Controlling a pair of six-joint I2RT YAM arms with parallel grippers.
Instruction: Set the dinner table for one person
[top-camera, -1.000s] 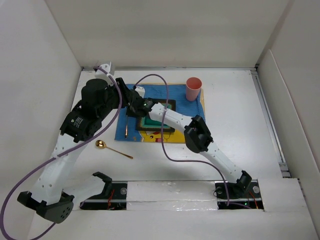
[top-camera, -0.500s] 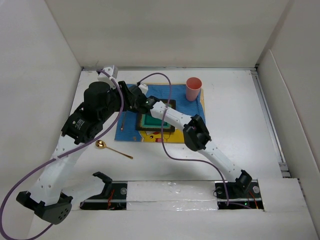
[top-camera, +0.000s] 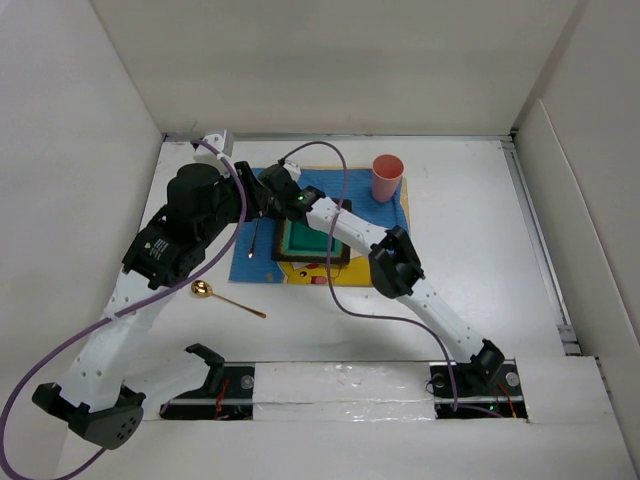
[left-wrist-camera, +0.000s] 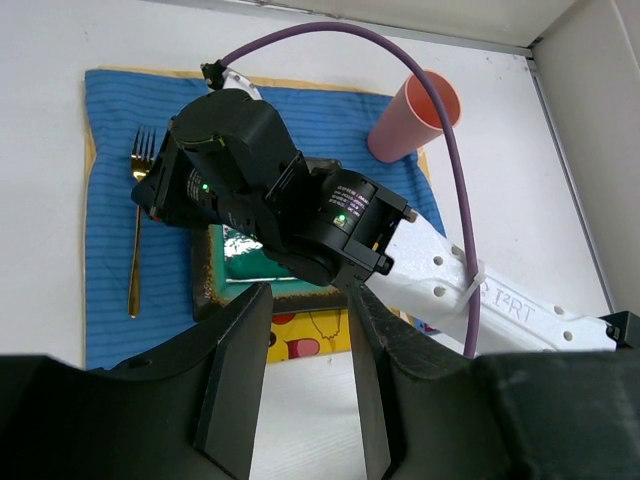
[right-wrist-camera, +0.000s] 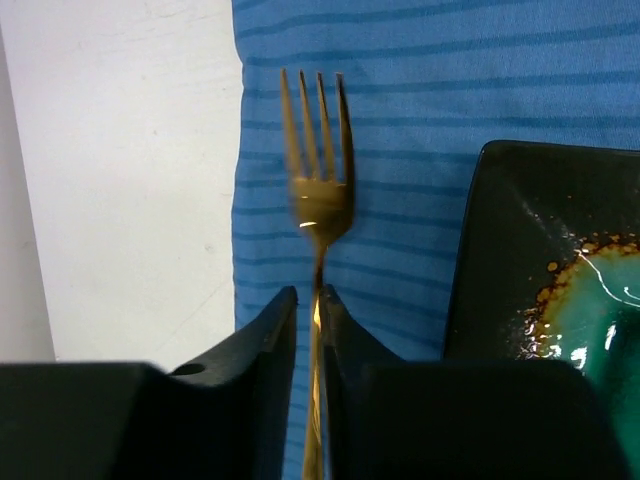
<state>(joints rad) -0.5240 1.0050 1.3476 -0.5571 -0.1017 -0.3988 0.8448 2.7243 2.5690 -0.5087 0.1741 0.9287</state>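
Even, diffuse overhead light keeps the white dinner table (top-camera: 480, 260) bright, with shadows soft and faint. Just ahead of the right gripper (right-wrist-camera: 308, 300), the gold fork (right-wrist-camera: 318, 200) shows glare and smear at its neck, and small highlights glint on the green-glazed plate (right-wrist-camera: 520, 260) beside it. That gripper's fingers (right-wrist-camera: 250, 350) and those of the left gripper (left-wrist-camera: 308, 300) loom dark and soft-focused at the wrist views' lower edges.

Top view: we look down from above and behind the arm bases (top-camera: 470, 380) over the whole dinner table (top-camera: 480, 230). Left wrist: downward, farther off. Right wrist: close over the fork (right-wrist-camera: 318, 200), which all views share.
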